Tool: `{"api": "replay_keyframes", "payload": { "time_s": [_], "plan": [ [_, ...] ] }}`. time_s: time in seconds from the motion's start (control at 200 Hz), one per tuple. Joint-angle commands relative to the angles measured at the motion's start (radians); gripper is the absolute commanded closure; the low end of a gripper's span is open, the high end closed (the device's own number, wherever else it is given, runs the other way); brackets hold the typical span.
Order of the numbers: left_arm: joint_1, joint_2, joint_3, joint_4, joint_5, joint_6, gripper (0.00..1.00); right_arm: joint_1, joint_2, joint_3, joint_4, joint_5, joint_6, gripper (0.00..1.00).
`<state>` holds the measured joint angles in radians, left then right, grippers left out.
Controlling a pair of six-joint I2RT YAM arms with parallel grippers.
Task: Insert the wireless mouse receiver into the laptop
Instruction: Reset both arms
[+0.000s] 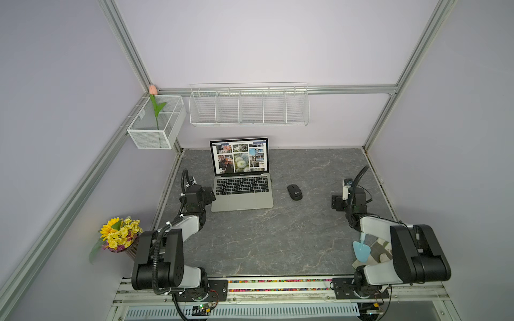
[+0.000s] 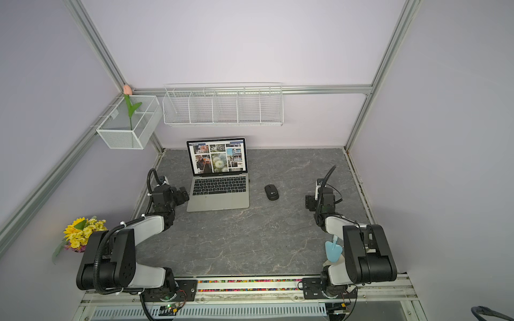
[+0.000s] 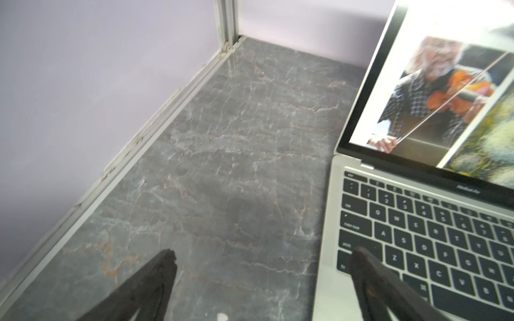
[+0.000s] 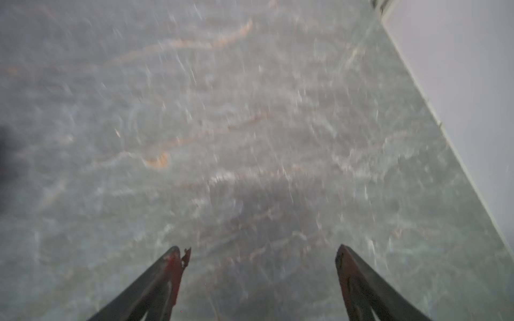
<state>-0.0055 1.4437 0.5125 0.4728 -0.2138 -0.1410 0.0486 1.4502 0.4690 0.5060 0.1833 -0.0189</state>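
Left jaws, right jaws both wide, empty. Receiver seems tiny stub at laptop right side, worktop rear; right jaws nearer, well apart.

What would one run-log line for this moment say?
left gripper: open, empty | right gripper: open, empty | laptop: open | mouse: beside laptop | receiver: unclear

Open silver laptop, receiver jutting from its side.
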Motion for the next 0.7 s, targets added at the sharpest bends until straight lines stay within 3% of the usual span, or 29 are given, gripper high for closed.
{"api": "replay_keyframes", "payload": {
  "time_s": [0.0, 0.04, 0.11, 0.17, 0.23, 0.345, 0.7],
  "plan": [
    [-0.002, 0.085, -0.095, 0.342, 0.159, 0.142, 0.01, -0.032, 0.077, -0.097, 0.378, -0.09, -0.029, 0.11],
    [-0.01, 0.106, -0.123, 0.432, 0.133, 0.141, 0.01, -0.035, 0.124, -0.135, 0.539, -0.071, -0.024, 0.11],
    [-0.01, 0.07, -0.079, 0.294, 0.104, 0.12, 0.01, -0.043, 0.073, -0.081, 0.339, -0.05, 0.003, 0.11],
    [-0.01, 0.076, -0.083, 0.3, 0.105, 0.123, 0.0, -0.043, 0.106, -0.107, 0.449, -0.046, -0.005, 0.11],
    [-0.01, 0.09, -0.099, 0.361, 0.11, 0.13, 0.0, -0.042, 0.083, -0.094, 0.383, -0.046, -0.003, 0.11],
    [-0.01, 0.065, -0.071, 0.263, 0.105, 0.117, 0.0, -0.042, 0.091, -0.099, 0.41, -0.045, -0.006, 0.11],
    [-0.01, 0.068, -0.075, 0.276, 0.105, 0.117, 0.0, -0.042, 0.092, -0.097, 0.408, -0.046, -0.006, 0.11]
  ]
}}
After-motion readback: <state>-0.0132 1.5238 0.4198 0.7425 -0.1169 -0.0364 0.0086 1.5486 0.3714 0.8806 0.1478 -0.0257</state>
